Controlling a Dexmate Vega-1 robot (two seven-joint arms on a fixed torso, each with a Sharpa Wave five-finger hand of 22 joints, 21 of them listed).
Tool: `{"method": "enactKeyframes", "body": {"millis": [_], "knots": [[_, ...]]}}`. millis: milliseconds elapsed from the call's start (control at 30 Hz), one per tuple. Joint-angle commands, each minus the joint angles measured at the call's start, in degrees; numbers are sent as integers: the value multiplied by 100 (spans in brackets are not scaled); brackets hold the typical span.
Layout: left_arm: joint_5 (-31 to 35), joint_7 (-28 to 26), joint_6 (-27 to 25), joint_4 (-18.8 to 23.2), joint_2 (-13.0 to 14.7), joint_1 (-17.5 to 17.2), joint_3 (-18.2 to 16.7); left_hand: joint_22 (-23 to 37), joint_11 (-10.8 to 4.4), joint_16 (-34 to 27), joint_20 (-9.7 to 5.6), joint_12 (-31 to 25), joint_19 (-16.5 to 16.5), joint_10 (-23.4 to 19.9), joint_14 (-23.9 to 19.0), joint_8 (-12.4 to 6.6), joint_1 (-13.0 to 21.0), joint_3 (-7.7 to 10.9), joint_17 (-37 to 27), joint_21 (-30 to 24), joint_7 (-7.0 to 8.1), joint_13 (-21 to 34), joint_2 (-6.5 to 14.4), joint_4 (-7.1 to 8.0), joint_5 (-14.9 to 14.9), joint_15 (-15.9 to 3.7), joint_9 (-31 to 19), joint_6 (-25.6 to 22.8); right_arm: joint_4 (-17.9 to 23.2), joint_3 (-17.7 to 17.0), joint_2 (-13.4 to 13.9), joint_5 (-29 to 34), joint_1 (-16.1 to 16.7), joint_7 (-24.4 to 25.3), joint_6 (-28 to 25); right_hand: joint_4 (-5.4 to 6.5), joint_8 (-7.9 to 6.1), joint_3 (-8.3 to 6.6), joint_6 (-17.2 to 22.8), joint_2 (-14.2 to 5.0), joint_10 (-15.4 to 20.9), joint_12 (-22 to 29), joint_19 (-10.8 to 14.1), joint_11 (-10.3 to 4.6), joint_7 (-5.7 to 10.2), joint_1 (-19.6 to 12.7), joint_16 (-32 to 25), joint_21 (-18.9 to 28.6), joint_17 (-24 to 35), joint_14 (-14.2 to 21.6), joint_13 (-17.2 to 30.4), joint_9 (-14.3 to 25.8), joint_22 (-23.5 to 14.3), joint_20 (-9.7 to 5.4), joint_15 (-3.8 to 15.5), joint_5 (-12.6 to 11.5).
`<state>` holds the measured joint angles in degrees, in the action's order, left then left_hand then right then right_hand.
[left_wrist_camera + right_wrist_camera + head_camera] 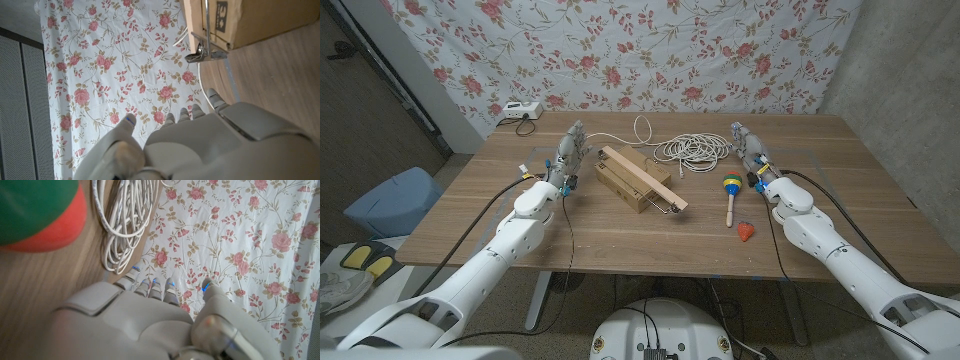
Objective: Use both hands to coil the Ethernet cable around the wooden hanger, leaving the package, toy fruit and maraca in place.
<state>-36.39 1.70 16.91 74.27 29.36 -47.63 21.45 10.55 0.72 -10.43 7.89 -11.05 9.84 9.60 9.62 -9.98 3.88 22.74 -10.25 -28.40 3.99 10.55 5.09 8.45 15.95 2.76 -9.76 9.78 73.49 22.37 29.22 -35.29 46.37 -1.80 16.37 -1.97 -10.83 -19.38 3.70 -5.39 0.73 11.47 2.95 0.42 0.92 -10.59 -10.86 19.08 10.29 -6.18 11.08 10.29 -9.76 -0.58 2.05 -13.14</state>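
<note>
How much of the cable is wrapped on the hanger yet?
None yet. The cable lies bundled on the table, apart from the hanger, which rests on the package. The left hand and right hand hold nothing. All the coiling is left. The maraca and toy fruit sit untouched.

In the right wrist view the maraca is cut by the picture's edge and very blurred, and the coiled Ethernet cable also runs out of the picture. In the left wrist view the cardboard package and wooden hanger show only partly.
</note>
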Motion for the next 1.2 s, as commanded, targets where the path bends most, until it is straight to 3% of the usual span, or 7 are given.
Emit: {"method": "enactKeyframes", "body": {"millis": [33, 167, 467, 800, 833, 1033, 1200], "knots": [[216, -260, -71, 337, 144, -54, 0, 30, 21, -35, 28, -46, 945, 1498, 1392, -26, -3, 42, -10, -41, 17, 13, 131, 6, 25, 10, -13, 1313, 25, 215, 218, 700, -265, 200, 14, -26, -24, -47, 42, -3, 21, 46, 65, 44, 0, -78, -30, 32, 15, -34, 17, 30, -18, -18, 0, -35], [259, -311, -119, 367, 130, -25, 28, 30, 10, -42, 34, -54, 944, 1479, 1370, -28, -5, 37, -10, -33, 21, 13, 129, 5, 30, 3, -13, 1316, 421, 274, 531, 1193, -240, 548, -247, -108, -52, -45, 123, 55, 92, 64, 115, 84, -14, -142, -54, 14, 9, 60, 15, 29, -16, 25, -65, -37], [373, -408, -392, 573, 212, 25, 109, 30, 60, -64, 48, -93, 892, 1376, 1298, -49, -6, 24, -8, -35, 16, 13, 119, -1, 39, 29, -12, 1265, 1458, 395, 1302, 2031, -111, 774, -1073, -342, -97, -28, 358, 196, 411, 134, 416, 276, -65, -306, -152, -7, 15, 497, 23, 39, -24, 229, -349, -39], [439, -439, -534, 694, 303, 56, 124, 29, 188, -113, 117, -166, 757, 1145, 1082, -94, 5, -3, -5, -45, 17, 17, 89, -25, 56, 124, -13, 1092, 2589, 522, 1979, 2675, -39, 619, -2156, -442, -100, -20, 449, 231, 571, 158, 614, 320, -81, -382, -200, -6, 25, 766, 33, 47, -29, 430, -430, -22], [446, -445, -541, 705, 312, 54, 124, 29, 136, -118, 120, -163, 740, 1141, 1049, -95, 7, -8, -5, -44, 19, 18, 85, -29, 60, 145, -14, 1071, 2685, 548, 2041, 2738, -52, 566, -2261, -446, -100, -19, 452, 233, 577, 159, 621, 320, -77, -386, -198, -7, 25, 765, 33, 47, -30, 437, -429, -21], [452, -476, -604, 774, 357, 36, 108, 34, 271, -148, 339, -201, 605, 965, 821, -116, 9, -42, -12, -46, 61, 27, 61, -40, 78, 389, -19, 884, 3215, 731, 2339, 3153, -154, 269, -2892, -470, -96, -6, 465, 255, 588, 151, 644, 294, -71, -397, -202, -22, 31, 817, 37, 49, -31, 520, -471, -8], [448, -459, -627, 791, 386, 31, 102, 39, 334, -172, 405, -216, 566, 890, 686, -128, 3, -63, -20, -37, 68, 34, 46, -41, 84, 493, -23, 786, 3587, 895, 2510, 3504, -250, 38, -3384, -518, -96, 36, 506, 331, 689, 166, 816, 309, -101, -410, -262, -3, 43, 1052, 44, 54, -35, 601, -477, 21]]}}
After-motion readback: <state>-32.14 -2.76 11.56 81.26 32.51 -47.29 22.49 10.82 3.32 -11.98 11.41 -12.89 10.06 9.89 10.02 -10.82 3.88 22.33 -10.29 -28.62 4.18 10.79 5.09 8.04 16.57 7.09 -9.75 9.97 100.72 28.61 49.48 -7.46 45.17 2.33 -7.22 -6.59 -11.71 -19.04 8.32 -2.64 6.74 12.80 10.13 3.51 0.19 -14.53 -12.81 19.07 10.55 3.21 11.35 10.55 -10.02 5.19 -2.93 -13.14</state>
